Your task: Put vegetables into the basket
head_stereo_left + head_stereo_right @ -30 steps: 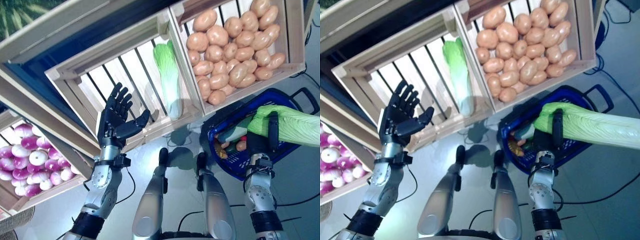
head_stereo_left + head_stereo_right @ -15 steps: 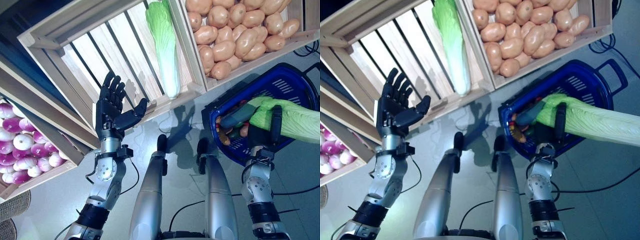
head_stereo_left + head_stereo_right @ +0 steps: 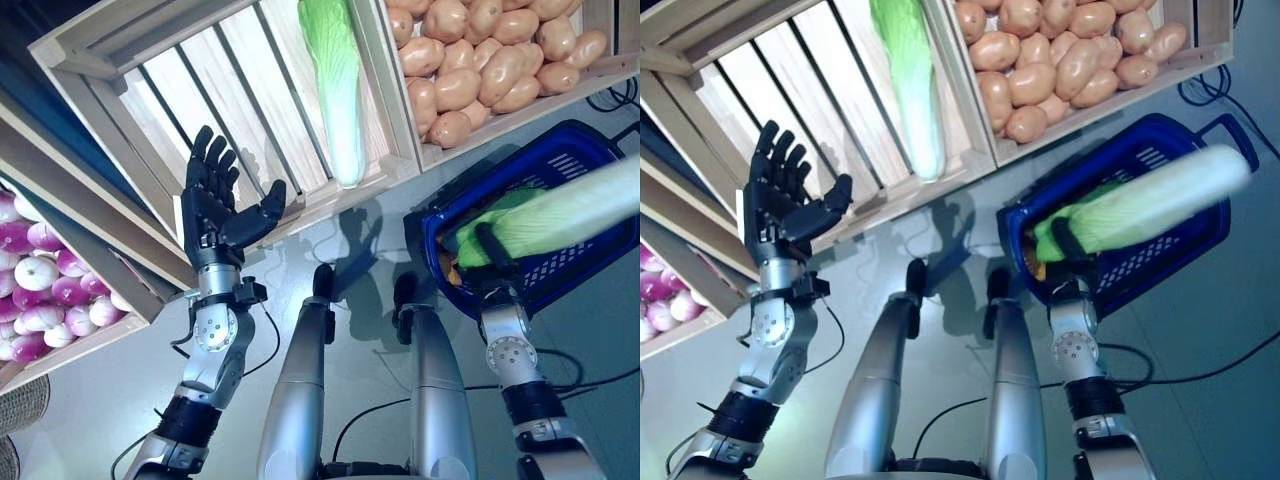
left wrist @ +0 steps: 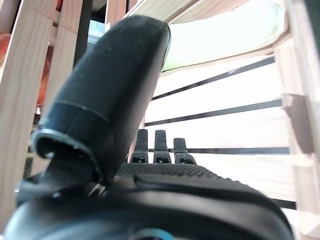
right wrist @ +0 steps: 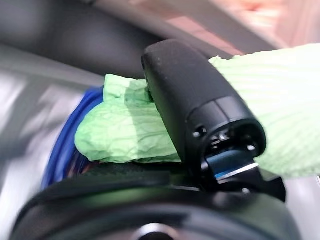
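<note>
My right hand (image 3: 489, 262) is shut on a long green-and-white cabbage (image 3: 560, 215), thumb (image 5: 200, 107) pressed over its leafy end (image 5: 125, 130). The cabbage lies slanted across the blue basket (image 3: 585, 275) on the floor at the right, its pale stem end pointing up and right. Some vegetables (image 3: 452, 270) show inside the basket. A second cabbage (image 3: 335, 85) lies in the slatted wooden crate (image 3: 200, 100) ahead. My left hand (image 3: 215, 205) is raised open, palm up, in front of that crate, holding nothing.
A crate of potatoes (image 3: 480, 60) stands right of the cabbage crate, just behind the basket. A lower crate of purple-and-white onions (image 3: 40, 290) sits at the far left. A woven basket rim (image 3: 20, 420) shows at the bottom left corner.
My right hand has swung the cabbage so its stem end now points up and right over the basket. The left hand stays raised and open. The camera view has shifted.
</note>
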Robot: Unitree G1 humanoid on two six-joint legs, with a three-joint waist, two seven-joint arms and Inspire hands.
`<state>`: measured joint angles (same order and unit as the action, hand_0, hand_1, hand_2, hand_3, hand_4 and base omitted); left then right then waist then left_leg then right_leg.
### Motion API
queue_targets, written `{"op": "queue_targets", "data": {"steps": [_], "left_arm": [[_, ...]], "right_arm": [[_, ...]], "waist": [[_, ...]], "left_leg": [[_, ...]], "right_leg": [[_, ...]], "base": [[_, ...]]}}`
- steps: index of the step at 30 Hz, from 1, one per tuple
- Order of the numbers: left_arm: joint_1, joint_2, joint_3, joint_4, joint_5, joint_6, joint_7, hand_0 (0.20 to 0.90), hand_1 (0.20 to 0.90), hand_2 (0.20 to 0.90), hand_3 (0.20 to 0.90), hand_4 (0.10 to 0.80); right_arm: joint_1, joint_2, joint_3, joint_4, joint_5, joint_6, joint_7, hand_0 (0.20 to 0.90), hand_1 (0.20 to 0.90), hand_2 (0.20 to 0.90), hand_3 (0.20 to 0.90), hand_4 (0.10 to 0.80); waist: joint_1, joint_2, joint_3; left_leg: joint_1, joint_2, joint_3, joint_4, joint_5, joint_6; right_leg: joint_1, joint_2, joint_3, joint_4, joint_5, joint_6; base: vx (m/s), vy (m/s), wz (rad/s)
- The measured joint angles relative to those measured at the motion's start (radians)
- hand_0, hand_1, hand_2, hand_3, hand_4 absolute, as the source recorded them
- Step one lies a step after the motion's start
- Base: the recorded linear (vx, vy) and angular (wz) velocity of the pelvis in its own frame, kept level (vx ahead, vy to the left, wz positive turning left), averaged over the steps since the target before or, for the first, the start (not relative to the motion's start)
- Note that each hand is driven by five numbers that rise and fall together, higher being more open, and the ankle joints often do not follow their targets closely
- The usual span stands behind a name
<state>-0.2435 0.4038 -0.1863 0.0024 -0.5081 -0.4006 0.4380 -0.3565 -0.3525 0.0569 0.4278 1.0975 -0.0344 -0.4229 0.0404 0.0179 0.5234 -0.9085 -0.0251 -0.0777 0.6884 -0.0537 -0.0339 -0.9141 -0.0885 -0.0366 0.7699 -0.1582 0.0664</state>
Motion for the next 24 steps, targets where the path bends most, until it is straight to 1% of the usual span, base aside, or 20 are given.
{"op": "queue_targets", "data": {"steps": [2,3,5,8,9,11,13,24], "left_arm": [[-0.004,0.000,0.000,0.001,0.002,0.000,0.000,0.900,0.900,0.900,0.900,0.800],[-0.004,0.000,0.000,0.001,0.002,0.001,0.000,0.900,0.900,0.900,0.900,0.800],[-0.008,0.002,0.000,0.005,0.002,0.004,-0.001,0.900,0.900,0.900,0.900,0.800],[-0.028,0.005,0.000,0.009,0.002,0.024,-0.006,0.900,0.900,0.900,0.900,0.800],[-0.039,0.009,-0.001,0.009,0.003,0.032,-0.006,0.900,0.900,0.900,0.900,0.800],[-0.048,0.028,-0.002,0.009,0.005,0.039,-0.012,0.900,0.900,0.900,0.900,0.800],[-0.047,0.043,-0.003,0.010,0.005,0.050,-0.012,0.900,0.900,0.900,0.900,0.800],[-0.048,0.048,-0.004,0.018,0.005,0.058,-0.036,0.900,0.900,0.900,0.900,0.800]], "right_arm": [[-0.043,-0.028,0.001,0.138,-0.030,0.055,0.000,0.300,0.300,0.300,0.300,0.400],[-0.057,-0.038,0.000,0.177,-0.030,0.067,0.000,0.300,0.300,0.300,0.300,0.400],[-0.083,-0.063,-0.001,0.268,-0.030,0.084,-0.001,0.300,0.300,0.300,0.300,0.400],[-0.097,-0.079,-0.003,0.343,-0.030,0.104,-0.001,0.300,0.300,0.300,0.300,0.400],[-0.107,-0.081,-0.003,0.378,-0.030,0.108,-0.001,0.300,0.300,0.300,0.300,0.400],[-0.109,-0.082,-0.003,0.399,-0.030,0.117,-0.001,0.300,0.300,0.300,0.300,0.400],[-0.125,-0.083,-0.008,0.414,-0.030,0.117,-0.001,0.300,0.300,0.300,0.300,0.400],[-0.179,-0.080,-0.015,0.437,-0.026,0.129,-0.004,0.300,0.300,0.300,0.300,0.400]], "waist": [[0.010,-0.005,0.000],[0.013,-0.005,0.000],[0.020,-0.010,0.003],[0.029,-0.022,0.001],[0.030,-0.024,0.001],[0.032,-0.036,0.001],[0.032,-0.039,0.001],[0.037,-0.039,0.001]], "left_leg": [[-0.005,-0.001,-0.009,0.001,0.001,-0.001],[-0.007,-0.002,-0.012,0.001,0.001,-0.001],[-0.015,-0.002,-0.026,0.004,0.001,-0.002],[-0.018,-0.001,-0.034,0.002,0.000,-0.005],[-0.019,-0.001,-0.046,0.000,0.000,-0.006],[-0.018,-0.001,-0.054,-0.005,0.000,-0.007],[-0.017,-0.002,-0.056,-0.016,0.002,-0.010],[-0.005,-0.009,-0.057,-0.044,0.007,-0.004]], "right_leg": [[0.000,0.004,-0.003,-0.002,0.000,0.000],[0.000,0.005,-0.004,-0.004,0.000,0.000],[0.003,0.014,-0.011,-0.015,0.001,0.001],[0.006,0.014,-0.021,-0.022,0.001,0.001],[0.014,0.017,-0.031,-0.032,0.001,0.001],[0.020,0.019,-0.034,-0.040,0.001,0.000],[0.023,0.019,-0.036,-0.051,0.001,0.001],[0.035,0.013,-0.040,-0.069,0.004,0.000]], "base": [[0.043,-0.112,0.11],[0.048,-0.138,0.07],[0.059,-0.153,0.06],[0.061,-0.135,0.07],[0.056,-0.095,0.13],[0.057,-0.095,0.10],[0.036,-0.061,0.04],[0.009,-0.010,0.02]]}}
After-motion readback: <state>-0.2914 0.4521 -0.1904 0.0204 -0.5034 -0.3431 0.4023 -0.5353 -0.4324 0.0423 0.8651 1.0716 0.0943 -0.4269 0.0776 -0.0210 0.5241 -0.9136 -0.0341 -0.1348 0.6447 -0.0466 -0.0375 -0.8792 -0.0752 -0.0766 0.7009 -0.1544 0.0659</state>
